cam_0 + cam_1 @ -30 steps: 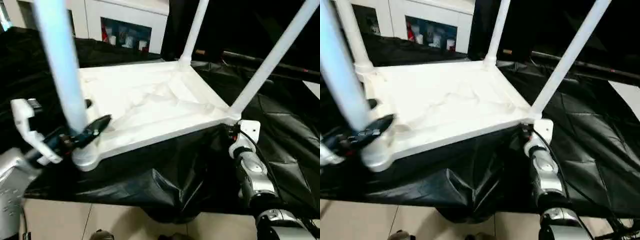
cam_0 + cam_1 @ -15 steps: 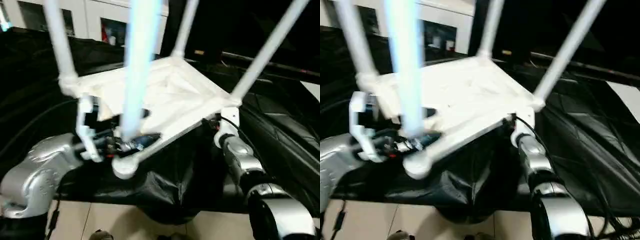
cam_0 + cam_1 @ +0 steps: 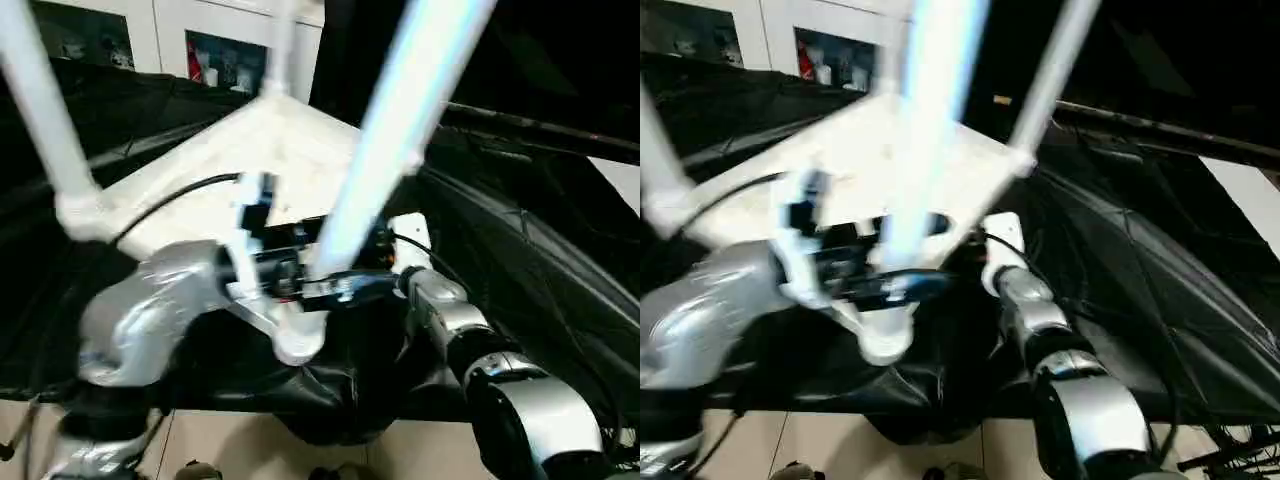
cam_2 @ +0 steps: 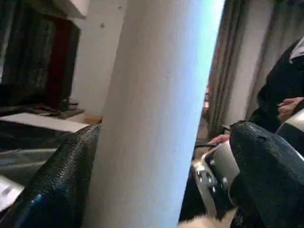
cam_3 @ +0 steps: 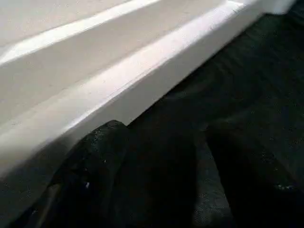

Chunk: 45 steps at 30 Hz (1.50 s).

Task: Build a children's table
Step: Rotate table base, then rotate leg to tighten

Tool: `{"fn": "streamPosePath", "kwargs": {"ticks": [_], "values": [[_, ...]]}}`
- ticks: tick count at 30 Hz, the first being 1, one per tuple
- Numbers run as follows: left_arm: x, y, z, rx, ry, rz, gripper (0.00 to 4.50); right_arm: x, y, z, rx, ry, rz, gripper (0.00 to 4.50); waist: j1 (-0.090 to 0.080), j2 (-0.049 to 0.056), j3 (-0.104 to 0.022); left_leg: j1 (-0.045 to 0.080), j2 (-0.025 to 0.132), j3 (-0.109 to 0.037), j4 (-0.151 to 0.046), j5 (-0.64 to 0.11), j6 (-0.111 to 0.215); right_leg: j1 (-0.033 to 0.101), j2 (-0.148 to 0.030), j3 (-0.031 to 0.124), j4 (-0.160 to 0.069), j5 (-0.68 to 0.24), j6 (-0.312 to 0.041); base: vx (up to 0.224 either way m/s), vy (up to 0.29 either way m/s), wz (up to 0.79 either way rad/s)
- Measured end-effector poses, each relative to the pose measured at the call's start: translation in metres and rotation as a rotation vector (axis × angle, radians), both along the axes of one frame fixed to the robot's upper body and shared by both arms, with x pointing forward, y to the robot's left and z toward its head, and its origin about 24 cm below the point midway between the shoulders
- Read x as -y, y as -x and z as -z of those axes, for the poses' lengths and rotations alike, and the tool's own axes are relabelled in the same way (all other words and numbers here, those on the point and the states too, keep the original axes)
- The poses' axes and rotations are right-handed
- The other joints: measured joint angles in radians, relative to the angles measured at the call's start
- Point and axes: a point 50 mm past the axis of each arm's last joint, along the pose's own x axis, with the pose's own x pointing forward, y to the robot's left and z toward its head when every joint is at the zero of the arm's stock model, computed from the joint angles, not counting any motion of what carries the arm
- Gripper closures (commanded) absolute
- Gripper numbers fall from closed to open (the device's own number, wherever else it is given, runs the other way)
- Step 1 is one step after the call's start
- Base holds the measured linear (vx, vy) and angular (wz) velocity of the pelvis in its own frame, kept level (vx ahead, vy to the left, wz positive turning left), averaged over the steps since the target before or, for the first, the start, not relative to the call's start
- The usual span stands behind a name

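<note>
Tabletop: the white plastic tabletop (image 3: pixel 255 150) of the children's table is upside down and tilted over the black-draped work table (image 3: pixel 560 260), one corner lifted toward the camera, its legs pointing up
Nearest leg: a long white tube leg (image 3: pixel 400 130) rises slanting from the near corner socket (image 3: pixel 298 345), which is over the work table, behind its front edge
Other legs: one leg (image 3: pixel 40 110) stands at the left corner, another (image 3: pixel 1055 70) at the right corner, and a fourth rises from the far corner
Left gripper: the left gripper (image 3: pixel 340 285) reaches across from the silver forearm (image 3: pixel 150 310) and sits around the base of the nearest leg, just above the socket
Left jaws: spread wide, with the leg between them; in the left wrist view the leg (image 4: pixel 152 114) lies against one black finger (image 4: pixel 57 180), while the other finger (image 4: pixel 270 171) stands apart from it, so the grip is loose rather than clamped
Right gripper: the right gripper (image 5: pixel 156 175) is at the tabletop's near right edge, under the white rim (image 5: pixel 142 71)
Right jaws: partly spread; one finger (image 5: pixel 95 161) is touching or just beside the rim's lower edge, and the other is over the black cloth; whether the rim is actually pinched cannot be told
Background: white cabinets (image 3: pixel 180 40) stand behind the work table; a person's hand (image 4: pixel 289 107) and dark sleeve show in the left wrist view
</note>
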Motion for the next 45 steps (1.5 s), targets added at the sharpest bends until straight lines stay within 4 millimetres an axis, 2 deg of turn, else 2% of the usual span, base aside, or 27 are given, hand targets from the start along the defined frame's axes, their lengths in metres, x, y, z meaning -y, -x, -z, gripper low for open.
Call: {"fn": "streamPosePath", "kwargs": {"ticks": [5,10,16,18,20,23,27,29,31,35,38,41,43,45], "values": [[0.02,-0.008,-0.002,0.04,0.013,0.003,0.02,-0.011,-0.001,-0.004,0.007,-0.015,-0.038,1.35,0.002,0.0,0.0,0.0,0.0,0.0,0.0,0.0,0.0,0.0,0.0,0.0,0.0,0.0,0.0,0.0,0.0,0.0],[0.031,-0.021,-0.003,0.082,0.006,-0.058,0.02,-0.016,-0.001,-0.006,0.011,-0.016,-0.061,1.35,0.003,0.0,0.0,0.0,0.0,0.0,0.0,0.0,0.0,0.0,0.0,0.0,0.0,0.0,0.0,0.0,0.0,0.0],[0.031,-0.048,0.003,0.2,-0.134,-0.282,0.02,-0.013,-0.006,-0.011,0.033,0.011,-0.037,1.35,0.006,0.001,0.0,0.001,0.0,-0.001,0.0,0.0,0.0,0.001,0.0,0.0,0.0,0.0,0.0,0.0,0.0,0.0],[0.02,-0.057,0.012,0.251,-0.25,-0.347,0.02,-0.003,-0.009,-0.015,0.05,0.013,-0.011,1.35,0.005,0.001,0.001,0.002,0.0,-0.001,0.0,0.0,0.0,0.001,0.0,0.0,0.001,0.0,0.0,0.0,0.0,0.0],[0.0,-0.063,0.026,0.24,-0.331,-0.401,0.02,0.022,-0.014,-0.019,0.063,0.018,0.042,1.35,0.008,0.002,0.002,0.002,0.0,-0.001,0.0,0.0,0.0,0.0,0.0,-0.001,0.004,0.0,0.0,0.0,0.0,0.0],[-0.023,-0.062,0.041,0.19,-0.369,-0.436,0.02,0.049,-0.017,-0.024,0.078,0.027,0.055,1.35,0.013,0.004,0.002,0.0,0.0,-0.003,0.0,0.001,-0.001,-0.001,0.0,-0.002,0.005,0.0,0.0,0.0,0.0,0.0],[-0.027,-0.056,0.047,0.189,-0.396,-0.346,0.02,0.052,-0.016,-0.032,0.116,0.044,-0.104,1.35,0.019,0.009,0.006,0.0,0.0,-0.003,0.0,0.001,-0.001,-0.001,-0.001,-0.002,0.005,0.0,-0.001,0.0,0.0,0.0],[-0.028,-0.053,0.056,0.201,-0.456,-0.292,0.02,0.063,-0.012,-0.031,0.118,0.09,-0.202,1.35,0.032,0.012,0.007,0.0,0.0,-0.003,0.0,0.001,-0.001,0.0,-0.001,-0.002,0.004,0.002,-0.006,0.0,0.0,0.0],[-0.032,-0.053,0.062,0.189,-0.497,-0.287,0.29,0.073,-0.009,-0.031,0.11,0.119,-0.241,1.35,0.036,0.013,0.007,0.0,0.0,-0.003,0.0,0.001,-0.001,0.0,-0.001,-0.003,0.005,0.001,-0.006,0.0,0.0,0.0],[-0.035,-0.057,0.086,0.136,-0.649,-0.276,0.52,0.098,0.008,-0.031,0.09,0.208,-0.434,1.35,0.042,0.029,0.008,-0.001,-0.001,-0.002,0.001,0.001,0.0,0.004,-0.002,-0.003,-0.001,0.002,-0.007,0.0,0.0,0.0],[-0.038,-0.059,0.094,0.121,-0.718,-0.268,0.84,0.108,0.018,-0.033,0.079,0.242,-0.53,1.35,0.038,0.041,0.01,-0.001,-0.001,-0.003,0.001,0.001,0.0,0.003,-0.002,-0.003,-0.001,0.002,-0.007,0.0,0.0,0.0],[-0.037,-0.063,0.093,0.133,-0.764,-0.245,0.9,0.114,0.031,-0.038,0.059,0.249,-0.64,1.35,0.033,0.053,0.009,0.0,0.0,-0.003,0.0,0.001,0.0,0.003,0.0,-0.003,-0.001,0.002,-0.007,0.0,0.0,0.0],[-0.038,-0.064,0.092,0.136,-0.783,-0.24,1.22,0.117,0.036,-0.04,0.046,0.257,-0.675,1.35,0.028,0.062,0.009,0.001,0.0,-0.003,0.0,0.001,0.0,0.003,0.0,-0.003,-0.001,0.002,-0.007,0.0,0.0,0.0],[-0.037,-0.064,0.093,0.133,-0.803,-0.223,1.28,0.121,0.045,-0.043,0.029,0.244,-0.707,1.35,0.03,0.067,0.009,0.001,0.0,-0.004,-0.001,0.001,0.0,0.004,0.0,-0.004,-0.001,0.002,-0.007,0.0,0.0,0.0]]}}
